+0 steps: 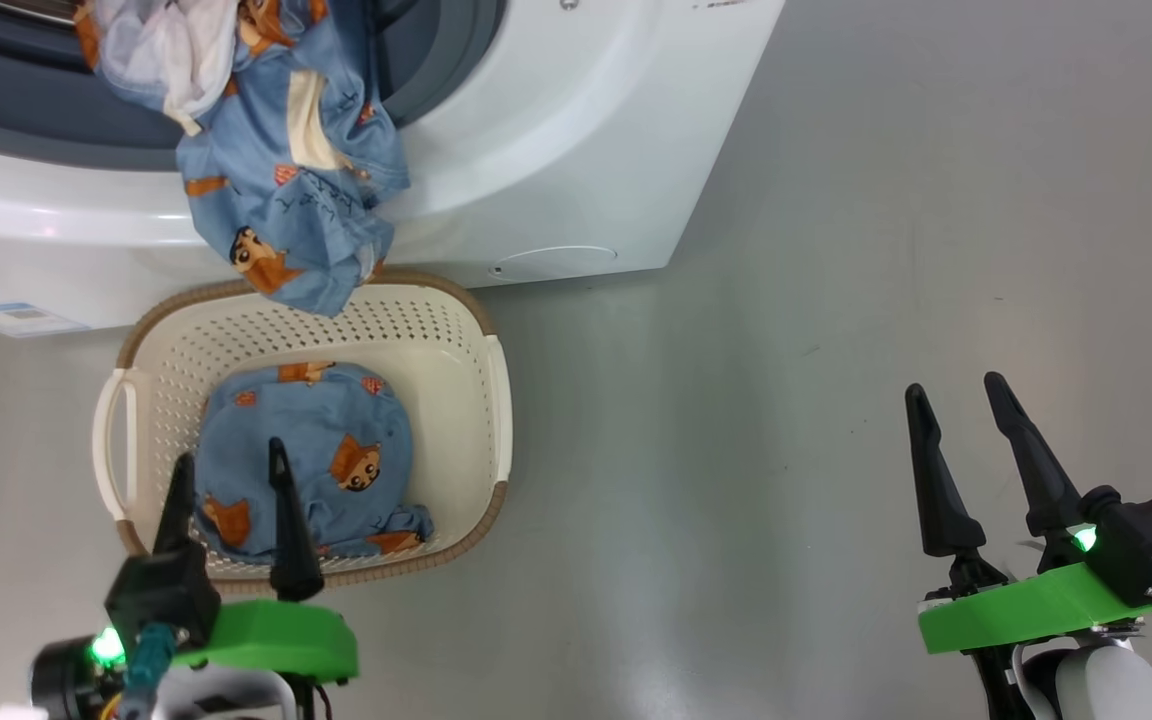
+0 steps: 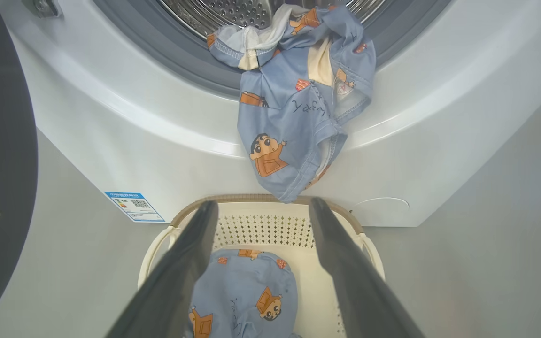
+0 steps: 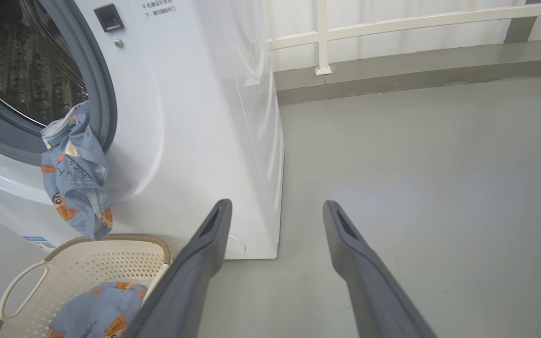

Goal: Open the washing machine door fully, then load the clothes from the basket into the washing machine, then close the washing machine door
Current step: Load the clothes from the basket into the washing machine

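The white washing machine (image 1: 586, 150) has its drum (image 2: 233, 11) exposed, and the dark door (image 2: 3, 141) is swung aside at the left wrist view's left edge. One blue piece of the clothes (image 1: 286, 190) with orange cartoon figures hangs out of the opening, over the seal and down the front, its tip just above the basket rim. A second blue bundle (image 1: 336, 450) lies in the cream perforated basket (image 1: 436, 340) on the floor against the machine. My left gripper (image 1: 230, 452) hovers open over that bundle, holding nothing. My right gripper (image 1: 954, 384) is open above bare floor, far right of the basket.
A blue label sticker (image 1: 11, 318) and a round flap (image 1: 551, 262) sit low on the machine's front. Grey floor (image 1: 836, 300) stretches to the right of the machine. A kerb with a white railing (image 3: 322, 37) runs behind it.
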Controlling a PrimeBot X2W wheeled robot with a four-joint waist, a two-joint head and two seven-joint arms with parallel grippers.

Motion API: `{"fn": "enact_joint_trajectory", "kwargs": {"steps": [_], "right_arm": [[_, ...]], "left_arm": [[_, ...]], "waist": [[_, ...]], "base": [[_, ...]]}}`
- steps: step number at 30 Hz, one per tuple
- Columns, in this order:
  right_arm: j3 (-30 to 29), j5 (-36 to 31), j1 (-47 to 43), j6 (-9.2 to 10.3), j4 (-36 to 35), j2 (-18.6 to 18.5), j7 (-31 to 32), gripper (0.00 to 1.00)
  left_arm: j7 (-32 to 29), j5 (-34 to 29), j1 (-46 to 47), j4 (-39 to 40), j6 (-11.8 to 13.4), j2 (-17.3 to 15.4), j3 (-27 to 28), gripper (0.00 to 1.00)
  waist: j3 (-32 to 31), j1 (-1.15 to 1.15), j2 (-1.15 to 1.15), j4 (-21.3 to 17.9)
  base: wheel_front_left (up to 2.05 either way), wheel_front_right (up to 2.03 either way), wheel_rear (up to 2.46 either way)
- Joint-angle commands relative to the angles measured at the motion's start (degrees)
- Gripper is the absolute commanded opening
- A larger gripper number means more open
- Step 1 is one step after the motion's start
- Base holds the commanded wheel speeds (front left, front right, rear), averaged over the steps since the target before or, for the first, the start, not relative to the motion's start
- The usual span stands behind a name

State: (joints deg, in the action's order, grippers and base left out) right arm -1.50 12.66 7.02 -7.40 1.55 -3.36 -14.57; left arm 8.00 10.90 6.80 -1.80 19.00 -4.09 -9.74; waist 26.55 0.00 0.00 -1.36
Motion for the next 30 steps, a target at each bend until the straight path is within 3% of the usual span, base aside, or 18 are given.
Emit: {"fn": "enact_joint_trajectory", "kwargs": {"steps": [1,18,30], "right_arm": [[1.4,-1.0,-0.6,-0.09,-1.5,-0.3,-0.4,1.0],[1.6,-2.2,-1.9,-0.09,-1.2,-0.5,-0.4,1.0],[2.3,-2.4,-0.4,-0.09,-0.8,-0.3,-0.4,1.0]], "left_arm": [[0.4,0.1,-1.5,2.7,0.9,-0.5,1.2,1.0],[0.3,-0.1,-2.4,4.9,1.1,-0.8,-0.6,1.0],[0.9,1.8,11.7,-3.6,-1.3,-0.4,-1.0,1.0]], "waist": [[0.1,0.0,0.0,-0.2],[0.4,0.0,0.0,-1.0],[4.2,0.0,0.0,-3.2]], "base": [[0.0,0.0,0.0],[0.0,0.0,0.0],[0.0,0.0,0.0]]}}
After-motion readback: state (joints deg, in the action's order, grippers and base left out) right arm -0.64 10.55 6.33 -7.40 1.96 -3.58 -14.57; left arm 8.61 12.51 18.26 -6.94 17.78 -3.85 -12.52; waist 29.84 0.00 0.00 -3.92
